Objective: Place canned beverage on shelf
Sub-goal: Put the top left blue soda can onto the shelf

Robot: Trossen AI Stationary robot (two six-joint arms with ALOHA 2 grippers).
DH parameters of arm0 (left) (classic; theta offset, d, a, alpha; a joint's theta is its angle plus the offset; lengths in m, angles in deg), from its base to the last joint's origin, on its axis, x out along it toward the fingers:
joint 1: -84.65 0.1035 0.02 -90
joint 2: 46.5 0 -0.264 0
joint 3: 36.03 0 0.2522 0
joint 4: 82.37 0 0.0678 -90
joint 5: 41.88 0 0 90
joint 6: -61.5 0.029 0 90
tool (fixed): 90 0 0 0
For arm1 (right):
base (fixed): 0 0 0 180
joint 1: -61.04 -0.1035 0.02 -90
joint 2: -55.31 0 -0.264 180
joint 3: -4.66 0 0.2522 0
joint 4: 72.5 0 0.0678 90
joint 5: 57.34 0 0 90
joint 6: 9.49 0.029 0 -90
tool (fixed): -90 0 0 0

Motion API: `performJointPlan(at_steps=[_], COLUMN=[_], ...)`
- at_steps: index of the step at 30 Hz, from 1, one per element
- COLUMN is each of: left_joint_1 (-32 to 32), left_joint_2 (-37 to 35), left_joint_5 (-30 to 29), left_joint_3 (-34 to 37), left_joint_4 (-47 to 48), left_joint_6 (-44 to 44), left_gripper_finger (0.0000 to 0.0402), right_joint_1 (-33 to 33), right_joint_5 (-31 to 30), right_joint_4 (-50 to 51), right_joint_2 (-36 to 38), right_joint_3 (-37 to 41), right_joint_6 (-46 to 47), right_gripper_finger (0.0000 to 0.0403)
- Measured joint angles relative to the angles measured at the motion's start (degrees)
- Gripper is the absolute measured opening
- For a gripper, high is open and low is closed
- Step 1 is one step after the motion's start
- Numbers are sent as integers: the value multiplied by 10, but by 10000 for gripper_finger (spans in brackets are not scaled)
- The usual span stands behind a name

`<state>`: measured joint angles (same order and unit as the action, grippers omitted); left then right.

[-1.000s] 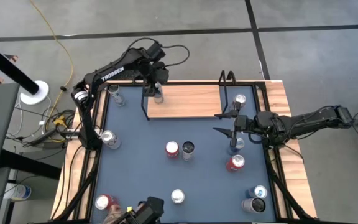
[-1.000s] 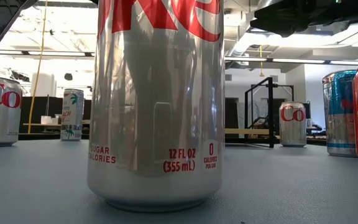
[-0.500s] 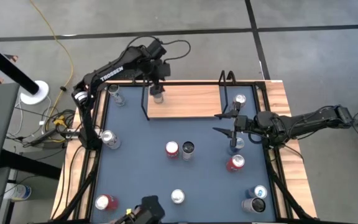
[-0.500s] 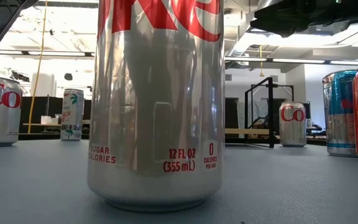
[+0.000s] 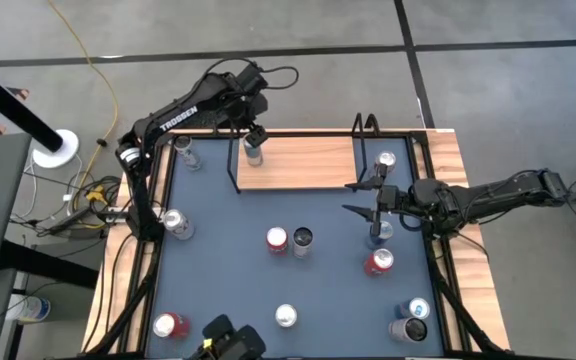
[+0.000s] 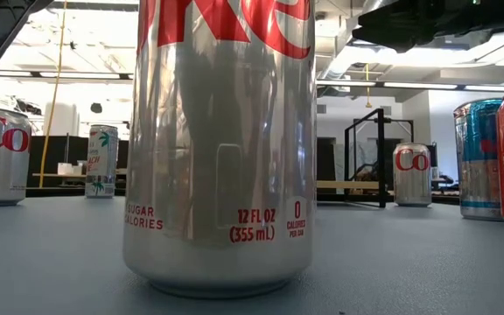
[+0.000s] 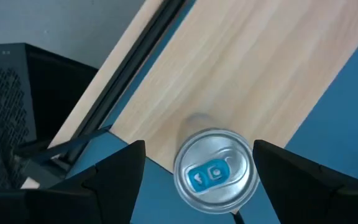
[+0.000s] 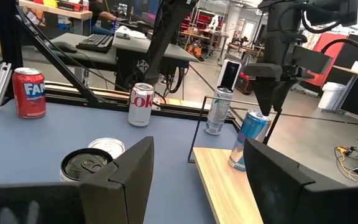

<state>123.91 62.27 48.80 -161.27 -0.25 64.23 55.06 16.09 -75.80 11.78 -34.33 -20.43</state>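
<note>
The canned beverage [image 5: 254,150], silver-topped with a blue tab [image 7: 215,176] and a blue side [image 8: 247,140], stands upright on its base at the left end of the shelf [image 5: 303,163], a light-wood board in a black rail frame. My left gripper [image 5: 251,128] hangs open just above the can, pointing steeply down. Its fingers [image 7: 114,177] stand above the can's top without touching. My right gripper [image 5: 354,198] waits open and level near the shelf's right end, holding nothing.
Several other cans stand about the grey-blue table: two at the centre [image 5: 276,239], one near the shelf's right end [image 5: 386,160], two by the left edge [image 5: 176,222], more near the front [image 5: 286,316]. A silver can [image 6: 217,149] fills the low view.
My left gripper has risen a little off the can and rolled about the line it points along, its fingers staying open. The can has kept its place on the shelf's left end.
</note>
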Motion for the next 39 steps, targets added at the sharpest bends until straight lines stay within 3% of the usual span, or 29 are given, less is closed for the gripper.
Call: performJointPlan(at_steps=[20, 39], left_joint_1=[-19, -20], left_joint_2=[0, 1], left_joint_5=[-1, -11], left_joint_3=[0, 55], left_joint_4=[7, -20], left_joint_6=[-5, 11], left_gripper_finger=[288, 275], right_joint_1=[0, 0], right_joint_5=[1, 1], right_joint_4=[0, 4], right_joint_2=[0, 0], right_joint_3=[0, 0], right_joint_6=[5, 5], right_gripper_finger=[240, 240])
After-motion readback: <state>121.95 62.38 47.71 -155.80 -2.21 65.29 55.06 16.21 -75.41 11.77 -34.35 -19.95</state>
